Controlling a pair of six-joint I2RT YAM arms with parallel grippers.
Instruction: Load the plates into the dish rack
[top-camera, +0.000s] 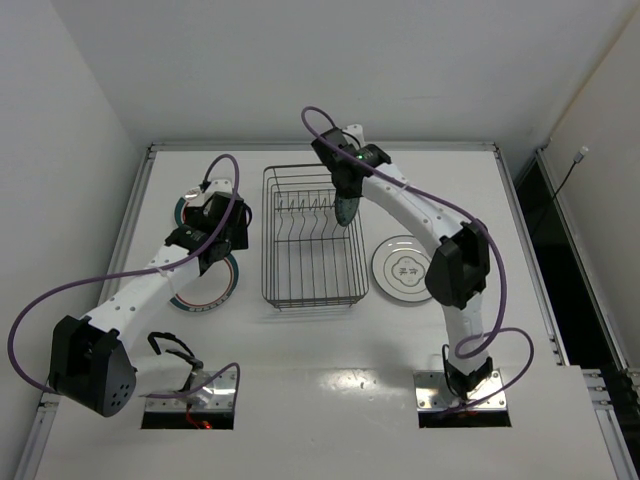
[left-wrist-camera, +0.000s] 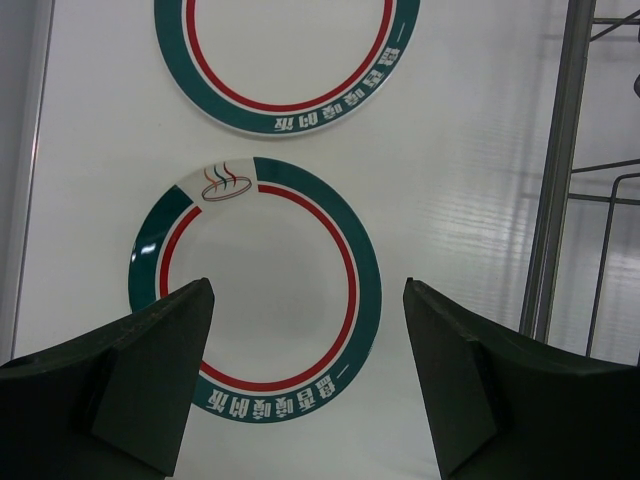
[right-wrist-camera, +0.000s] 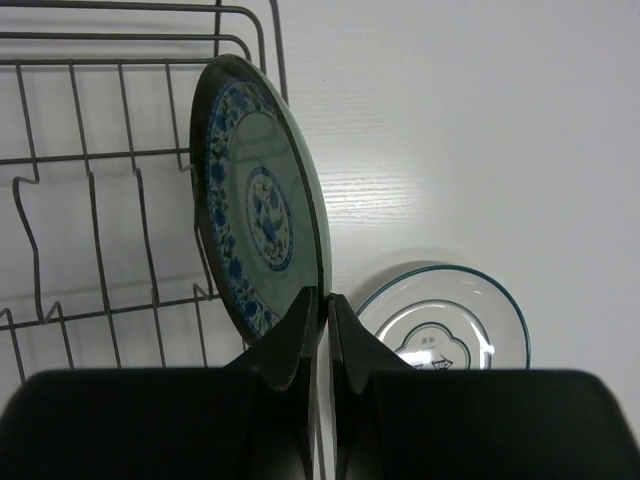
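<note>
Right wrist view: blue plate is gripped upright by right hand at dish rack edge.
Left hand: held open over banded plate.
Next: plate is best lowered between prongs.

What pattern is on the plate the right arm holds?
The plate has a blue floral band and centre motif; right wrist view shows it best.
</note>
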